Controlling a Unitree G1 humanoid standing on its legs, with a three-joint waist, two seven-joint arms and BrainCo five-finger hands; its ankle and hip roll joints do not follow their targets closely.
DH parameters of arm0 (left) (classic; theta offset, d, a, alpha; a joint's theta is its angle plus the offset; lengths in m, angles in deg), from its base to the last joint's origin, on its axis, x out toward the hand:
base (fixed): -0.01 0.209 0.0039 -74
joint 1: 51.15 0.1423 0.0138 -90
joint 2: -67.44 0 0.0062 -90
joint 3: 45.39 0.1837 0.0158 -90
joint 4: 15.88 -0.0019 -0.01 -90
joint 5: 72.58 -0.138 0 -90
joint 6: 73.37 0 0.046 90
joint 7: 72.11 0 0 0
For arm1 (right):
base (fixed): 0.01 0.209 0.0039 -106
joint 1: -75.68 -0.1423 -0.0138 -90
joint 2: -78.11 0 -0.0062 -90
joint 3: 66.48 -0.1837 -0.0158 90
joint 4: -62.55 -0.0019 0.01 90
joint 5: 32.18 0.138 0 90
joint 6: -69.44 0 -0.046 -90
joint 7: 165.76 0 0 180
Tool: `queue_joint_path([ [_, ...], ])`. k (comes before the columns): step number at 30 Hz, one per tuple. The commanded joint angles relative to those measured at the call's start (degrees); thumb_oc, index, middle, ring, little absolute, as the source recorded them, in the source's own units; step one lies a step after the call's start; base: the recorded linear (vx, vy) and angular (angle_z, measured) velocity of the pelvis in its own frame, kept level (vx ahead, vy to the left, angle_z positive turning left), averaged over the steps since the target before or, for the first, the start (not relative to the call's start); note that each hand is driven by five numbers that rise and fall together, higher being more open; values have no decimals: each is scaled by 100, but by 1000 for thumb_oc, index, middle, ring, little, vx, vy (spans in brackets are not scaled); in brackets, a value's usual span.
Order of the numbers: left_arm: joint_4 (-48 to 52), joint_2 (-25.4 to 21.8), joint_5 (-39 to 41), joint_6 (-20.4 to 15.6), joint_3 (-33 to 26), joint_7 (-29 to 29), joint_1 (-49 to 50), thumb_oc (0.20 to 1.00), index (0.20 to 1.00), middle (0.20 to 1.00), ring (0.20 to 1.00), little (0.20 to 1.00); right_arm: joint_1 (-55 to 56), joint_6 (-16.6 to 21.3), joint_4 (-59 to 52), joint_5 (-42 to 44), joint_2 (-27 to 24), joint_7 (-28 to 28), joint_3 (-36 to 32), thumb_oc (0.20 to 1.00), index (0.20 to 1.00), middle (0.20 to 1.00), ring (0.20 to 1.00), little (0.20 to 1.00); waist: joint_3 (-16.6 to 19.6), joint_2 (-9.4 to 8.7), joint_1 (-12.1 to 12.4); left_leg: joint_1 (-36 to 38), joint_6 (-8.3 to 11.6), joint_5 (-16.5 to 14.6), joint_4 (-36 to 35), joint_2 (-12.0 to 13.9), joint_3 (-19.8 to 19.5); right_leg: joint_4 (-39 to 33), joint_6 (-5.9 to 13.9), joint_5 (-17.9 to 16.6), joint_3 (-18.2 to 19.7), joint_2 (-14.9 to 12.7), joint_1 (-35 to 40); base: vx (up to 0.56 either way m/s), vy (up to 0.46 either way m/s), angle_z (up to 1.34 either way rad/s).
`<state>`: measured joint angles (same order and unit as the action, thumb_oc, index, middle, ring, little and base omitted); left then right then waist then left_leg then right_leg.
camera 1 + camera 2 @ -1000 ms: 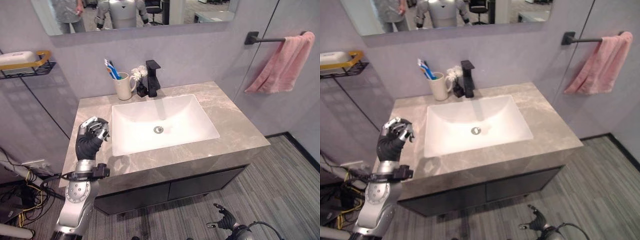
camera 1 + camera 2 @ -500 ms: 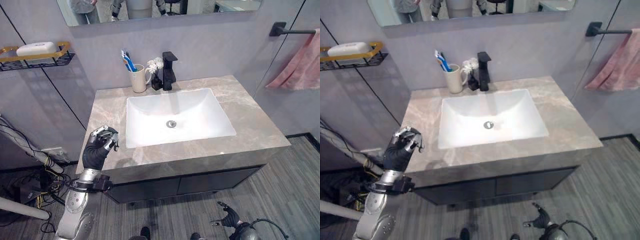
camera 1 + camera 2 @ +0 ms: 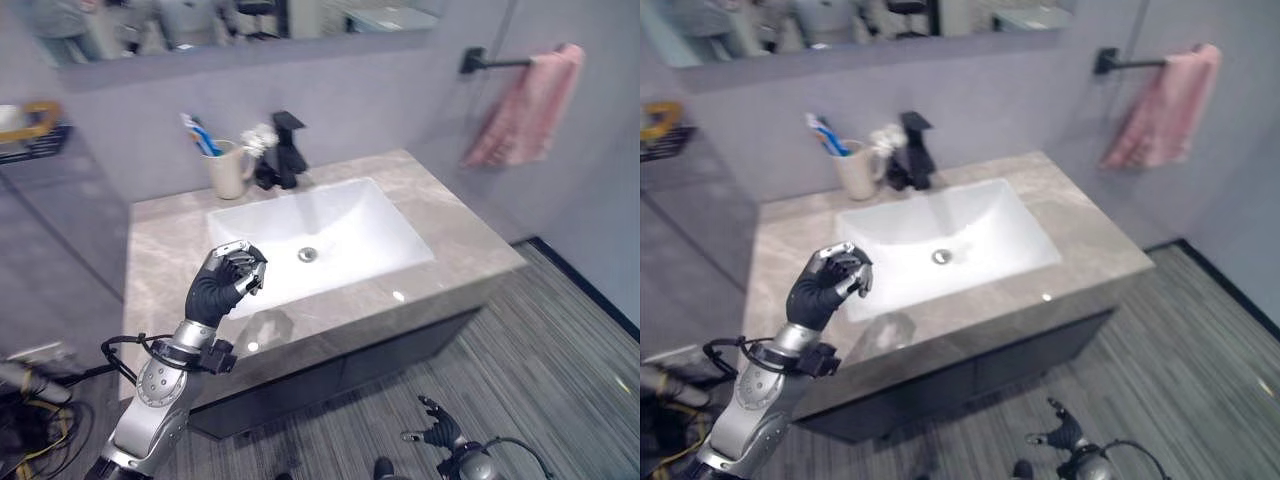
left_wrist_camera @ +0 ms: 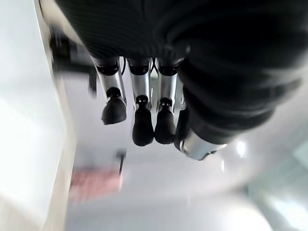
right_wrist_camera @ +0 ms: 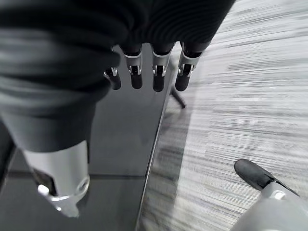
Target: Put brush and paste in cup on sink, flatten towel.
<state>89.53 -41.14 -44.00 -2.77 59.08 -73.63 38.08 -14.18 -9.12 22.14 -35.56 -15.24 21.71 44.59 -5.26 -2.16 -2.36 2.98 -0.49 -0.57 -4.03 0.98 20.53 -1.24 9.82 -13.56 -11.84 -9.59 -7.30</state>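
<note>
Left hand (image 3: 228,283), fingers curled and holding nothing, raised above the bench (image 3: 150,260) beside the sink (image 3: 330,225). Brush (image 3: 196,133) and paste stand in the cup (image 3: 227,172) by the faucet (image 3: 287,150). Pink towel (image 3: 520,105) hangs bunched on its bar; right hand (image 3: 436,436), fingers loosely spread and empty, well above the floor in front of the cabinet.

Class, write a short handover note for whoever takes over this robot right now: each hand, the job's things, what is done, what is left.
Left hand: fingers curled, empty, raised over the counter beside the sink.
Right hand: well above the floor in front of the cabinet, fingers relaxed, empty.
Done: brush and paste stand in the cup at the back of the counter by the tap.
Left: the pink towel hangs bunched on its wall bar; flatten it.
</note>
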Motion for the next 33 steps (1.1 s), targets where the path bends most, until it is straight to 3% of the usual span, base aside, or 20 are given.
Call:
queue_joint_path([
  [1, 97, 206, -73, -355, 204, -29, -242, 200, 200, 200, 200, 200, 334, 190, -131, 142, -112, 150, -200, 1000, 1000, 1000, 1000, 1000, 204, 91, -46, 4, -119, 75, -40, -128, -661, 979, -38, 583, -29, 90, -139, -127, -81, -46],
  [4, 15, 328, 47, -292, 314, -20, -268, 200, 200, 200, 200, 200, 504, 199, -269, 236, -159, 226, -437, 1000, 1000, 1000, 1000, 1000, 259, 152, -30, -43, -111, 132, -67, 20, -345, 1212, -39, 740, -365, -105, 80, -94, -86, -67],
  [5, -31, 406, 163, -249, 328, -26, -236, 200, 200, 200, 200, 200, 557, 193, -326, 266, -171, 265, -534, 1000, 1000, 1000, 1000, 1000, 294, 180, 4, 17, -68, 25, -76, 59, -297, 1292, 70, 834, -546, -238, 223, -55, -159, -73],
  [6, -160, 448, 166, -217, 321, -4, -229, 200, 200, 200, 200, 200, 568, 202, -443, 299, -179, 329, -642, 1000, 1000, 1000, 1000, 1000, 359, 157, 66, 19, -40, 43, -57, 135, -14, 1284, 139, 718, -986, -506, 409, -13, -126, -81],
  [9, -229, 460, 71, -202, 314, 24, -212, 200, 200, 200, 200, 200, 566, 196, -470, 320, -186, 331, -684, 1000, 1000, 1000, 1000, 1000, 409, 96, 130, 29, -1, 64, -35, 176, 220, 1142, 242, 574, -1194, -611, 639, -47, -161, -79],
  [12, -559, 565, 31, -172, 305, 48, -176, 200, 200, 200, 200, 200, 634, 205, -524, 334, -206, 320, -685, 1000, 1000, 1000, 1000, 1000, 488, 14, 98, 129, 133, 134, -5, 363, 545, 857, 187, 774, -1157, -421, 669, 13, -227, -72],
  [15, -1057, 715, -198, -139, 337, 275, -261, 200, 200, 200, 200, 200, 832, 260, -832, 391, -366, 305, -777, 1000, 1000, 1000, 1000, 1000, 500, -63, -82, 133, 357, 295, 215, 681, 586, 546, -32, 1060, -829, 39, 746, 64, -380, -59],
  [18, -1386, 817, -343, -59, 371, 365, -286, 200, 200, 200, 200, 200, 939, 282, -935, 546, -444, 299, -907, 1000, 1000, 1000, 1000, 1000, 475, -84, -181, 91, 448, 306, 519, 859, 590, 495, -161, 1196, -701, 234, 799, 64, -240, -41],
  [20, -1717, 853, -590, 17, 436, 498, -319, 200, 200, 200, 200, 200, 836, 286, -833, 575, -509, 354, -904, 1000, 1000, 1000, 1000, 1000, 338, -72, -105, -136, 486, 315, 1034, 844, -16, 486, -283, 1325, -483, 392, 826, 4, -176, -50],
  [22, -2202, 863, -886, 92, 485, 579, -326, 200, 200, 200, 200, 200, 607, 258, -574, 568, -530, 345, -786, 1000, 1000, 1000, 1000, 1000, 225, -112, 79, -482, 355, 351, 1154, 512, -944, 402, -393, 1229, -202, 481, 790, -48, -143, -98],
  [23, -2408, 860, -940, 132, 507, 552, -304, 200, 200, 200, 200, 200, 558, 245, -484, 517, -545, 329, -720, 1000, 1000, 1000, 1000, 1000, 201, -130, 127, -543, 336, 286, 1186, 431, -1224, 380, -393, 1225, -45, 504, 829, 27, -70, -122],
  [24, -2413, 860, -940, 129, 508, 552, -310, 200, 200, 200, 200, 200, 553, 246, -481, 517, -543, 329, -721, 1000, 1000, 1000, 1000, 1000, 210, -134, 125, -561, 333, 305, 1178, 426, -1223, 373, -394, 1211, -46, 500, 812, 84, -58, -131],
  [25, -2968, 835, -1587, 215, 543, 735, -320, 200, 200, 200, 200, 200, 447, 231, -246, 418, -567, 312, -635, 1000, 1000, 1000, 1000, 1000, 192, -145, 214, -725, 327, 268, 1127, 244, -1669, 277, -385, 1169, 166, 519, 857, 72, -28, -130],
  [28, -3736, 970, -1681, 315, 505, 742, -174, 200, 200, 200, 200, 200, 429, 198, -31, 392, -571, 292, -655, 1000, 1000, 1000, 1000, 1000, 213, -76, 224, -862, 328, 355, 846, 107, -1813, 163, -366, 1145, 370, 551, 911, 82, 21, -98],
  [33, -4873, 1245, -1799, 465, 343, 850, -11, 200, 200, 200, 200, 200, 430, 142, 314, 309, -484, 321, -745, 1000, 1000, 1000, 1000, 1000, 263, 86, 188, -503, 252, 323, 660, 79, -1691, 324, -361, 1233, 566, 543, 977, 104, 103, -79],
])
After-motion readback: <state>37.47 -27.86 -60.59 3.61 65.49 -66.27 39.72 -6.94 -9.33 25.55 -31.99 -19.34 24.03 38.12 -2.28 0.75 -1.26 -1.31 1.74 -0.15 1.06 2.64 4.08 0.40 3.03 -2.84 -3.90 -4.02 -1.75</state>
